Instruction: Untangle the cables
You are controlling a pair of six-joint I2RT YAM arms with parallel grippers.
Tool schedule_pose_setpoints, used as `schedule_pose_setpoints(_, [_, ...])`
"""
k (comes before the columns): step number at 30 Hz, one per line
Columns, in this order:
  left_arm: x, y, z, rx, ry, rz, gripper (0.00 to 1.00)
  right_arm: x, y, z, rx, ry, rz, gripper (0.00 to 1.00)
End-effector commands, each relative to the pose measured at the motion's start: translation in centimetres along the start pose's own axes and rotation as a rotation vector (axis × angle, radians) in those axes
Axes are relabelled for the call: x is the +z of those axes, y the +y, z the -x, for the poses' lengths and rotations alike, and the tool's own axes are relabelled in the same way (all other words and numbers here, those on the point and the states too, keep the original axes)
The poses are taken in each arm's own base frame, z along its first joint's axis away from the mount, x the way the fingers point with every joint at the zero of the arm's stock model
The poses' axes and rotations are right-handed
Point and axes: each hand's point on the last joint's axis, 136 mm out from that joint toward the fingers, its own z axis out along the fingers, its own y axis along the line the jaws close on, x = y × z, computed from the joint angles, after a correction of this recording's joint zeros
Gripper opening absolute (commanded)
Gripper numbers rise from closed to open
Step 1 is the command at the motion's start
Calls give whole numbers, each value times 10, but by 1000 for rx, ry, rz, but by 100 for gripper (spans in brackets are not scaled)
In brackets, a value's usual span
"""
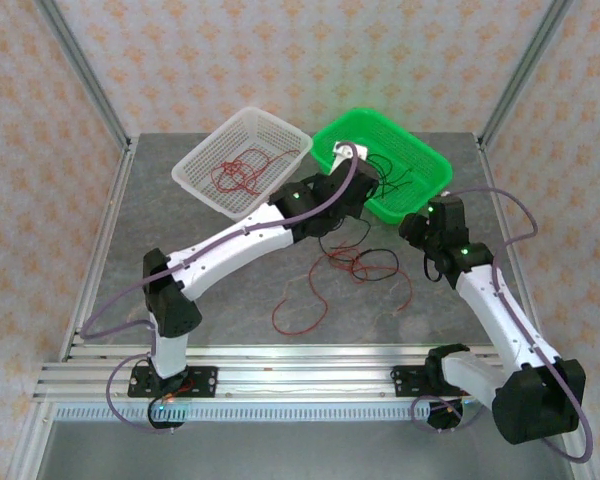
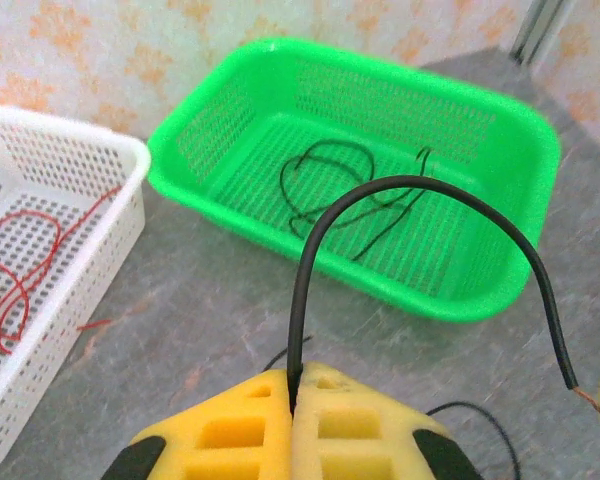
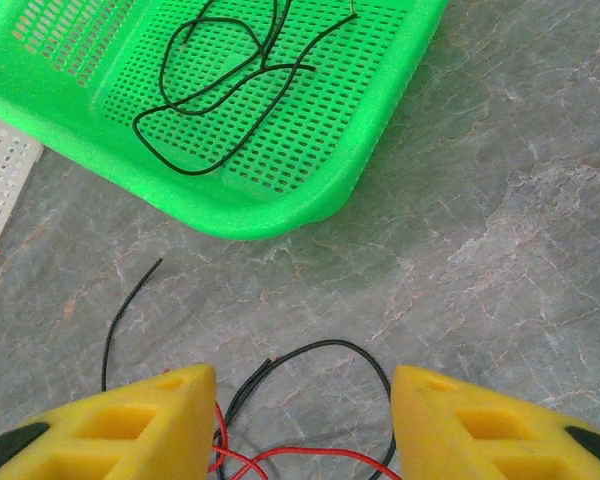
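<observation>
My left gripper [image 2: 298, 385] is shut on a black cable [image 2: 302, 300] that rises from between the yellow fingers and arcs right to a bare end. It hovers over the table just short of the green basket [image 2: 230, 215]; from above the left gripper [image 1: 330, 200] sits at that basket's near-left edge. Loose black cables [image 2: 330, 190] lie in the green basket, and red cables [image 2: 20, 270] lie in the white basket [image 2: 130, 160]. My right gripper [image 3: 302, 372] stands open above a tangle of black cable [image 3: 320, 345] and red cable [image 3: 290, 458] on the table.
From above, the white basket [image 1: 195, 185] and green basket [image 1: 420, 205] stand side by side at the back. The tangle [image 1: 355, 262] lies mid-table, with a red loop [image 1: 300, 310] trailing toward the front edge. The right gripper [image 1: 420, 228] is right of the tangle.
</observation>
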Motion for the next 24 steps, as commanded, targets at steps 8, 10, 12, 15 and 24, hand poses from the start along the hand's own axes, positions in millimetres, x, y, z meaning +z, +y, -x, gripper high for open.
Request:
schedule_pose_setpoints(8, [-15,10,72,-6,-166,80,0,-13,3,4,32,-32,38,50])
schedule_pose_setpoints(10, [-9,11,84,-27,-195,80,0,-14,5,1,32,-22,54,50])
schedule_pose_setpoints(12, [-1,14,93,-47,-222,84,0,-15,5,-2,32,-17,62,50])
schedule_pose_setpoints(15, [15,19,102,-78,-260,83,0,-16,5,-6,35,-7,68,50])
schedule_pose_setpoints(24, [61,18,112,-114,-393,51,0,-15,10,-17,69,22,125,49])
